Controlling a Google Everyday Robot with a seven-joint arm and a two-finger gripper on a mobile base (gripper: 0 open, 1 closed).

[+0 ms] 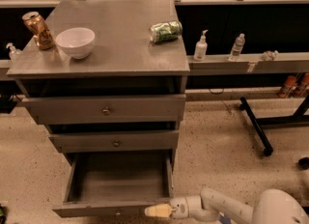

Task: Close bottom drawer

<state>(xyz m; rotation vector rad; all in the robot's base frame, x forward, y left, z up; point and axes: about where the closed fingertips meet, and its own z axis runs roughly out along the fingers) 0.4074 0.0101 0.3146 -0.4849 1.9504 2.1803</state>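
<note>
The grey cabinet [101, 63] has three drawers. The bottom drawer [113, 209] is pulled far out, its slim front panel low in the view with a small round knob [117, 213], and its inside [118, 177] is bare. My gripper [157, 211] is at the end of the white arm [212, 208], its cream-coloured tip right against the right end of the drawer's front panel. The middle drawer [116, 141] and top drawer [106, 109] are pushed in.
On the cabinet top stand a white bowl [75, 42], a brown can [38, 30] and a green can lying on its side [165, 31]. Bottles [200, 47] stand on a ledge at the right. A black stand leg [256, 126] crosses the speckled floor.
</note>
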